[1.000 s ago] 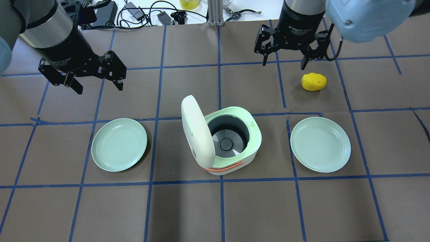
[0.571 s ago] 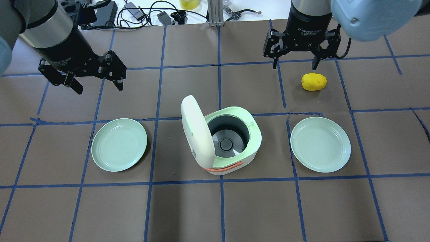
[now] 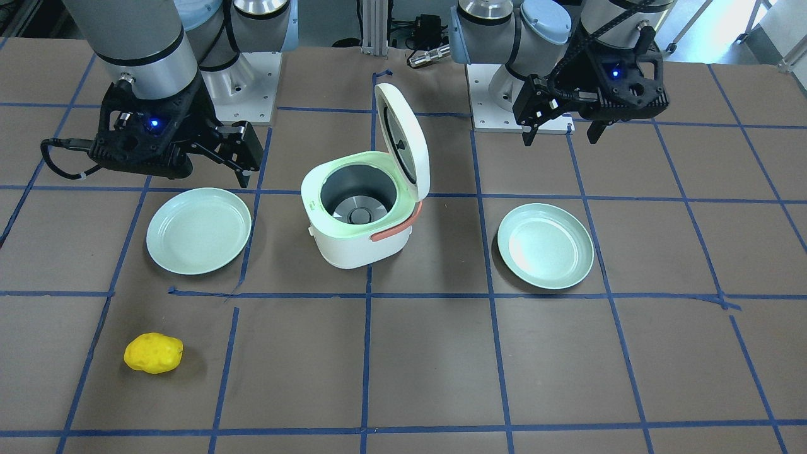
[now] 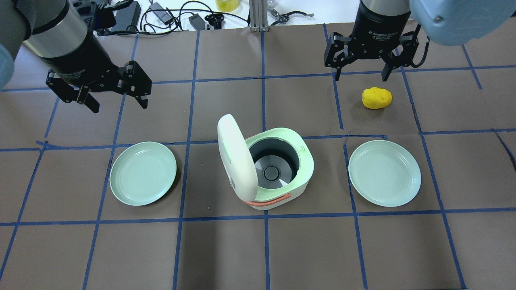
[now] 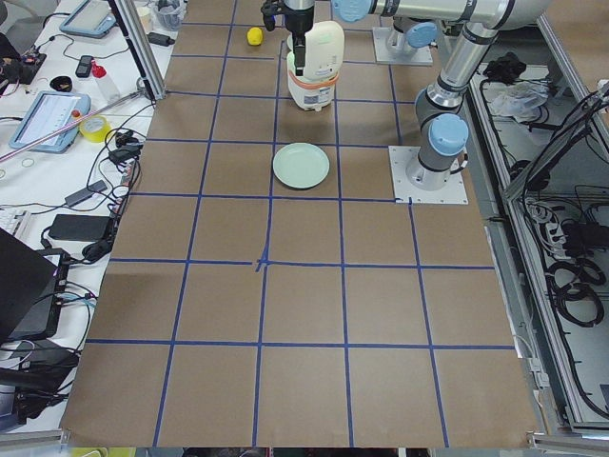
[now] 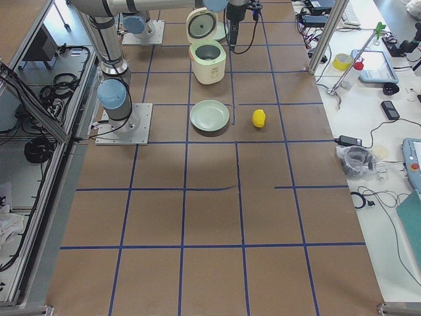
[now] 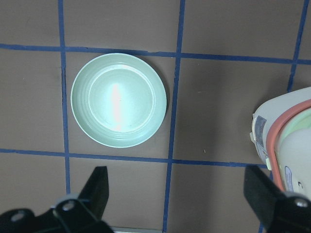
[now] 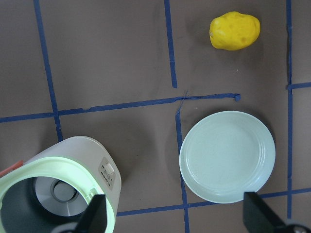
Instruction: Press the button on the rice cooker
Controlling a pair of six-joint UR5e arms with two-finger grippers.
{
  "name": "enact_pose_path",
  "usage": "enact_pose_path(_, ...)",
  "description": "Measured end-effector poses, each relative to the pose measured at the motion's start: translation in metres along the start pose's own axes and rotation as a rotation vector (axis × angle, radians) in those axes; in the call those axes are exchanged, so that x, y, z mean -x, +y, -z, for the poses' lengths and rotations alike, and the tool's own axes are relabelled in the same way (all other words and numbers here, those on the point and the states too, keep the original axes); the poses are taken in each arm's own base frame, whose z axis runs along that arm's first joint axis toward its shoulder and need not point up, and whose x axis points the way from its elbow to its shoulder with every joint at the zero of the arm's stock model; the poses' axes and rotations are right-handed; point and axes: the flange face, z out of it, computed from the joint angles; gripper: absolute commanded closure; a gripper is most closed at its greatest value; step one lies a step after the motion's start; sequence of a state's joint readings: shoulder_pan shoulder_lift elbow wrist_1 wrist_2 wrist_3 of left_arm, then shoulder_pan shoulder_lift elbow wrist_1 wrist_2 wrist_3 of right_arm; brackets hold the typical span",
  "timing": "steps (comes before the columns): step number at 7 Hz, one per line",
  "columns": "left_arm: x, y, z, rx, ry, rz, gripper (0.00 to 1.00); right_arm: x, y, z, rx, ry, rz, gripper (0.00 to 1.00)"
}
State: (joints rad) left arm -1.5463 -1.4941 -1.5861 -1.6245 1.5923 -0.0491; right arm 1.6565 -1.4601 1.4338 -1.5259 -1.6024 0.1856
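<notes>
The white and mint rice cooker [image 4: 307, 163] stands mid-table with its lid [image 4: 240, 169] swung up and open, the grey pot inside empty. The button [image 4: 226, 151] shows as a pale rectangle on the cooker's body. My left gripper [image 4: 119, 105] is open and empty, hovering to the cooker's far left. My right gripper [image 4: 361, 76] is open and empty, hovering far right, near a yellow potato-like object [image 4: 377, 98]. The left wrist view shows the cooker's edge [image 7: 284, 145]. The right wrist view shows its rim [image 8: 29, 170].
Two mint plates lie on the table, one left of the cooker [image 4: 143, 173] and one right of it [image 4: 385, 173]. Cables and adapters [image 4: 169, 16] lie along the far edge. Blue tape lines grid the brown table.
My right gripper has moved to the right, staying open. The left gripper, cooker, plates and yellow object have not moved.
</notes>
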Motion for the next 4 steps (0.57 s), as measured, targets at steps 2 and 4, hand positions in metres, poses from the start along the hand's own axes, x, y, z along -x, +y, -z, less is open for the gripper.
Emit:
enact_pose_path(2,0.0,0.0,0.0,0.0,0.0,0.0,0.0,-0.0046,-0.0012,0.0003,0.002,-0.004,-0.007,0.0)
enact_pose_path(4,0.0,0.0,0.0,0.0,0.0,0.0,0.0,-0.0072,0.0055,0.0056,0.013,-0.003,-0.009,0.0)
